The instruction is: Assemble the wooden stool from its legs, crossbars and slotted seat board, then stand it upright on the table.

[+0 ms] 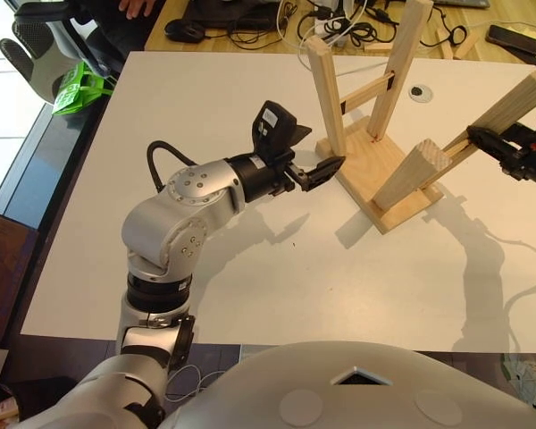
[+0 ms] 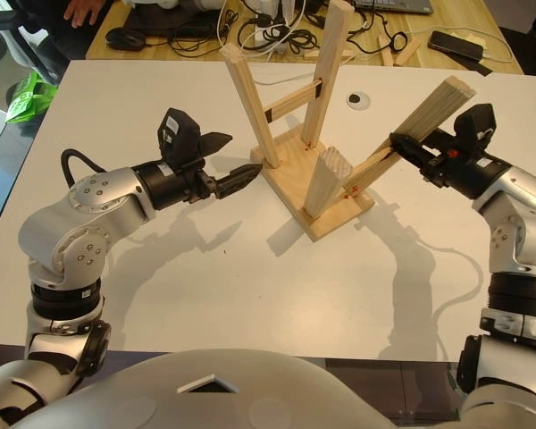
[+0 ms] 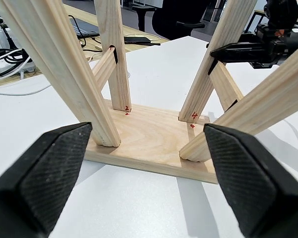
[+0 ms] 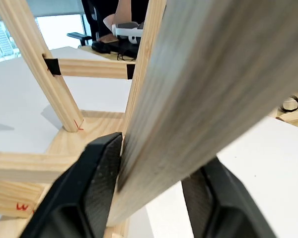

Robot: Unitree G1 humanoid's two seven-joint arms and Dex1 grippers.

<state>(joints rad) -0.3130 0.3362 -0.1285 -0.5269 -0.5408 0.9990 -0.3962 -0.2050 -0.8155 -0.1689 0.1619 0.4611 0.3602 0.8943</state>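
Note:
The stool stands upside down on the white table, its seat board (image 1: 362,172) flat and several legs pointing up. A crossbar (image 1: 366,89) joins the two far legs (image 1: 326,89). My left gripper (image 1: 323,150) hovers open just left of the seat board's corner; its wide-spread fingers (image 3: 44,173) frame the board (image 3: 149,136) in the left wrist view. My right gripper (image 2: 402,147) is partly open around the tilted right-hand leg (image 2: 429,112), partway up its length. Its pads (image 4: 92,183) sit loosely around that leg (image 4: 198,99).
A round grommet (image 1: 420,92) sits in the table behind the stool. Beyond the far edge, a wooden desk holds cables (image 1: 339,27), a mouse (image 1: 183,31) and a phone (image 2: 456,45). A green bag (image 1: 76,89) lies off the table's left side.

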